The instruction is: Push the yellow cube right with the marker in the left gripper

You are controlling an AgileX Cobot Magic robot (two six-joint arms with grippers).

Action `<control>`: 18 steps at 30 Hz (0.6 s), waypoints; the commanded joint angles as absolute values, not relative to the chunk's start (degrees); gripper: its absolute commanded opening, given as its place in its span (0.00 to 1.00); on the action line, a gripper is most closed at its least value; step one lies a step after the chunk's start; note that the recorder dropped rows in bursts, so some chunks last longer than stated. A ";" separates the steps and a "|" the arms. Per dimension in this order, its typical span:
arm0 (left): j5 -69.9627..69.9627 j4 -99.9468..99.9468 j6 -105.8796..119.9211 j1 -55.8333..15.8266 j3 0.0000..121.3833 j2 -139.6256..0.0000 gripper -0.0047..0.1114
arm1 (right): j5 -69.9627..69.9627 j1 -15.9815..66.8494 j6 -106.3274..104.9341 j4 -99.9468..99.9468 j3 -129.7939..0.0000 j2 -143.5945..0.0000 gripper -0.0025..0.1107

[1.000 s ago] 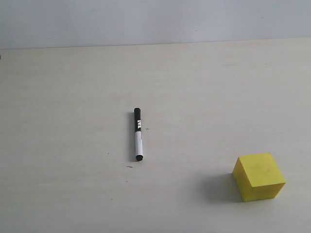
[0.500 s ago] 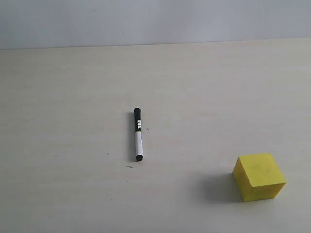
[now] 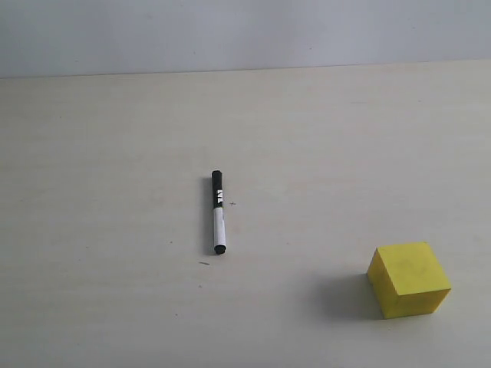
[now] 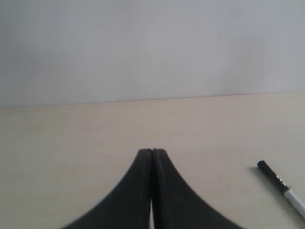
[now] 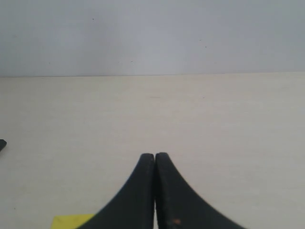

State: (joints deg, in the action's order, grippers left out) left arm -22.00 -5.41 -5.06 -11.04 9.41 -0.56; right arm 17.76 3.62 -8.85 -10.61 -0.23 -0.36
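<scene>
The marker point(image 3: 218, 212) lies flat on the pale table near the middle, black cap pointing away, white barrel toward the front; no gripper holds it. The yellow cube point(image 3: 409, 279) stands at the front right, well apart from the marker. Neither arm shows in the exterior view. In the left wrist view my left gripper point(image 4: 152, 151) is shut with nothing between its fingers, and the marker point(image 4: 282, 189) lies off to one side of it. My right gripper point(image 5: 155, 155) is also shut and empty, with a corner of the yellow cube point(image 5: 71, 221) at the frame's edge.
The table point(image 3: 115, 153) is a light wood-grain surface that meets a plain grey-white wall point(image 3: 245, 31) at the back. A tiny dark speck lies on the table just in front of the marker.
</scene>
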 commanded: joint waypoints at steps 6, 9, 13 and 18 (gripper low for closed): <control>-22.16 -5.42 -5.16 -10.83 3.07 0.00 0.04 | 17.44 3.36 -9.38 -10.58 0.00 -0.15 0.02; -22.16 -5.42 -9.26 -10.83 2.19 0.00 0.04 | 17.44 3.36 -9.38 -10.58 0.00 -0.15 0.02; -22.16 -5.42 -17.34 -10.83 0.04 0.00 0.04 | 17.44 3.36 -9.38 -10.58 0.00 -0.15 0.02; -21.23 -5.57 -18.20 -10.83 0.00 0.00 0.04 | 17.44 3.36 -9.38 -10.58 0.00 -0.15 0.02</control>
State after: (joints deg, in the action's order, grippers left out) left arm -22.35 -5.55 -17.01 -10.94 0.19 -0.29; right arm 17.76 3.62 -8.85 -10.61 -0.23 -0.36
